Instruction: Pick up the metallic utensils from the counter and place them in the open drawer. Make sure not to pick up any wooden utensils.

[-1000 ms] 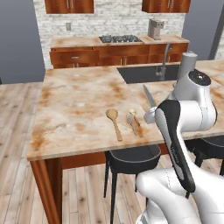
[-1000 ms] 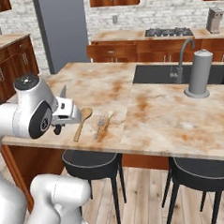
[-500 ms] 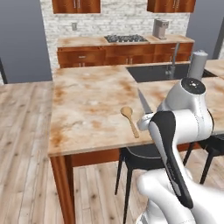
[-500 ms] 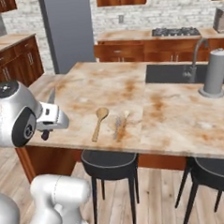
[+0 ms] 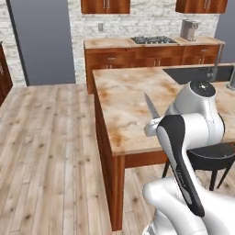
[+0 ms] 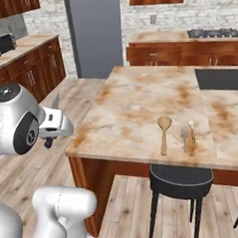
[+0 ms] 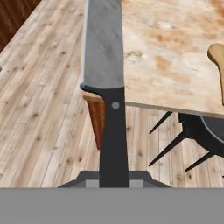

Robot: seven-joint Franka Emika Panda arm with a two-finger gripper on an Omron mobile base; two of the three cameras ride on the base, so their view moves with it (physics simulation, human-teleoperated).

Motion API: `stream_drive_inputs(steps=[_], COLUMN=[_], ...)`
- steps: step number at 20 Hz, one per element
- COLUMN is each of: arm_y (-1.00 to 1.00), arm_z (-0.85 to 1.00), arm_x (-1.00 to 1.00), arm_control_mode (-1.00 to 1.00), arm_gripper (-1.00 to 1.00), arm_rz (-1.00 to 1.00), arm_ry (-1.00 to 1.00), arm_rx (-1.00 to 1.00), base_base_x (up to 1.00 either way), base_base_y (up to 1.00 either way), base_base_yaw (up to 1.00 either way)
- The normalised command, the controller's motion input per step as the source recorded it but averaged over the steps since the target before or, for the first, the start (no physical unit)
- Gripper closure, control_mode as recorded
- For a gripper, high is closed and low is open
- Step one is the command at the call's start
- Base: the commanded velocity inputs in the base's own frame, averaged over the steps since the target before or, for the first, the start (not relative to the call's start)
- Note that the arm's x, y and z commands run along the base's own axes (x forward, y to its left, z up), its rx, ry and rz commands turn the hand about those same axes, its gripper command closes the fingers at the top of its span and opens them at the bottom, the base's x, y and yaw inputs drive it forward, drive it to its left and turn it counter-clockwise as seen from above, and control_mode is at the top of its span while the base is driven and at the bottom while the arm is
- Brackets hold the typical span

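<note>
My gripper [image 7: 113, 177] is shut on the black handle of the knife [image 7: 113, 131], whose silver blade points up and away from the hand. In the right base view the gripper [image 6: 52, 131] holds the knife [image 6: 55, 100] off the counter's [image 6: 130, 110] left end, over the wood floor. In the left base view the blade [image 5: 150, 106] sticks up beside the white arm. A slim silver fork [image 6: 184, 136] lies near the counter's front edge, between a tan wooden spoon [image 6: 164, 131] and a shorter wooden utensil [image 6: 192, 129]. The open drawer is out of view.
A black stool [image 6: 179, 179] stands under the counter's front edge, below the utensils. A sink [image 6: 221, 79] is set into the counter at the right. A tall grey panel [image 6: 93, 33] and wooden cabinets line the back wall. Bare wood floor spreads to the left.
The whole picture has shifted: the base has moved left, so the counter and utensils now sit further right. The knife stays in the shut gripper.
</note>
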Motion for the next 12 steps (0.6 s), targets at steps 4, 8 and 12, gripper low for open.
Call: stream_drive_inputs(steps=[4, 8, 12], arm_y=[0.00, 0.00, 0.00], arm_z=[0.00, 0.00, 0.00], arm_x=[0.00, 0.00, 0.00], arm_control_mode=[1.00, 1.00, 1.00], arm_gripper=[1.00, 1.00, 1.00], arm_rz=[0.00, 0.00, 0.00], arm_ry=[0.00, 0.00, 0.00], arm_rx=[0.00, 0.00, 0.00], base_base_x=[0.00, 0.35, 0.67], base_base_y=[1.00, 1.00, 1.00], base_base_yaw=[0.02, -0.14, -0.33])
